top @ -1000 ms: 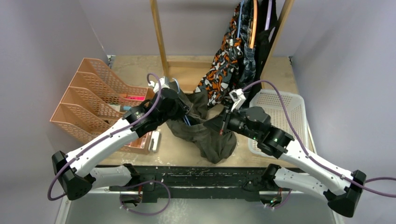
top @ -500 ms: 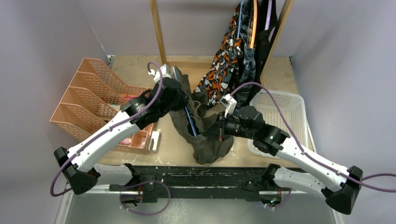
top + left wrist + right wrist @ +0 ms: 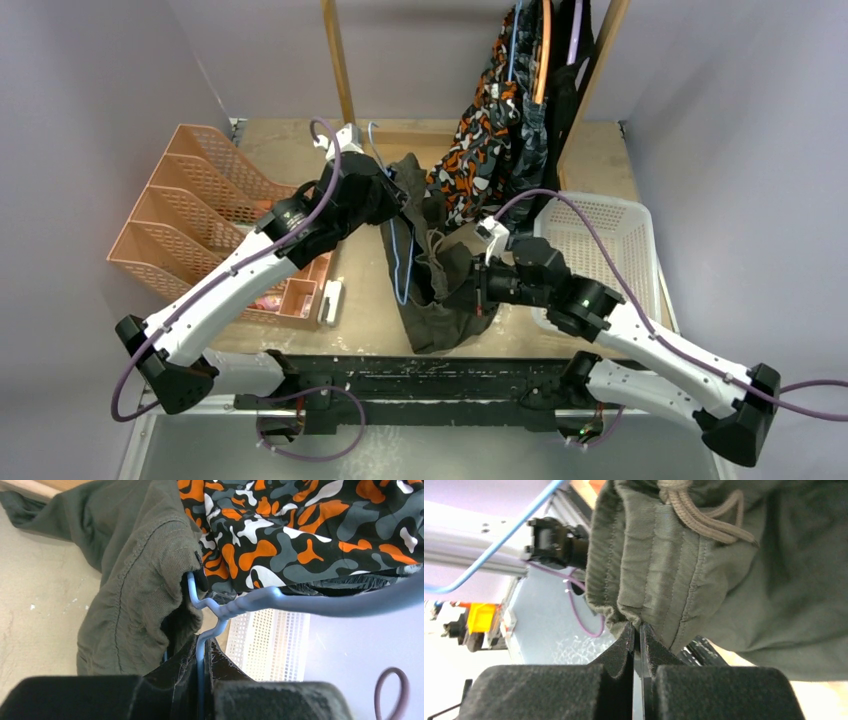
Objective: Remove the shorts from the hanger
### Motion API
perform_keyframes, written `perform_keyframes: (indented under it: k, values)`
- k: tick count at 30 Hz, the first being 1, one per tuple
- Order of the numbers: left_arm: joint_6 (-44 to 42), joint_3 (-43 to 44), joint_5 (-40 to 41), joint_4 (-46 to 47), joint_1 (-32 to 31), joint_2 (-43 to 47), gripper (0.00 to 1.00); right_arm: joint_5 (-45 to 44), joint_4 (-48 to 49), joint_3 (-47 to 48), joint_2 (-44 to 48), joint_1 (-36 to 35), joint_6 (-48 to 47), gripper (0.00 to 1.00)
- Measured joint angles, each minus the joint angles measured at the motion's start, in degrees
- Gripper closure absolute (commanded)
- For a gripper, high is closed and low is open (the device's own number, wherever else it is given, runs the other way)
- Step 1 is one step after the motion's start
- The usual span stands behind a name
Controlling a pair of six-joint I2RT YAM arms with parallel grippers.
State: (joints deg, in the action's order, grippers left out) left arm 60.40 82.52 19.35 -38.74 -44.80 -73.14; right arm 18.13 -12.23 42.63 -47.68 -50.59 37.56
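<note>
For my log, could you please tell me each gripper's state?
Left gripper: closed on the blue hanger.
Right gripper: closed on the olive green shorts.

wooden rack (image 3: pixel 340 70): top cropped | blue hanger (image 3: pixel 396 262): partly inside olive shorts (image 3: pixel 445 318)

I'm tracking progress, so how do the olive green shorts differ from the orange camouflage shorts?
The olive green shorts are plain; the orange camouflage shorts are patterned. The olive pair is down over the table, right gripper pinching its waistband, left gripper holding its blue hanger; the camouflage pair hangs at the wooden rack, held by neither. Both are soft fabric.
</note>
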Motion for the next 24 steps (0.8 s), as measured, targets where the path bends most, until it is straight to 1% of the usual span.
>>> perform_keyframes:
  k: [6,8,10,11,13,15,19,24]
  values:
    - [-0.24,-7.04,-5.16,4.15,0.68,2.12,1.00,-8.26,-0.94,0.42,-7.02,-0.11,3.28,0.99]
    - [-0.90,-9.73,-6.71,4.26,0.81,3.39,1.00,-10.03,0.94,0.42,-8.85,-0.13,5.05,0.94]
    - [-1.55,-12.22,-7.76,3.80,0.92,4.90,1.00,-11.41,3.87,0.42,-10.21,-0.13,6.54,0.83]
    - [-1.68,-13.27,-8.20,3.50,0.92,5.70,1.00,-12.17,5.31,0.44,-10.91,-0.13,7.10,0.80]
    - [-2.14,-15.85,-8.98,2.60,0.92,7.82,1.00,-13.68,5.73,1.36,-12.33,-0.13,7.85,0.71]
    - [-2.58,-17.68,-9.81,1.46,0.92,9.66,1.00,-14.69,5.14,3.50,-14.12,-0.13,7.98,0.68]
    - [-2.54,-20.06,-10.73,0.87,0.92,12.31,1.00,-14.75,4.37,8.20,-15.41,-0.13,6.23,0.68]
    - [-2.51,-20.59,-11.37,0.90,0.92,13.44,1.00,-14.67,4.76,9.64,-11.91,-0.13,5.57,0.61]
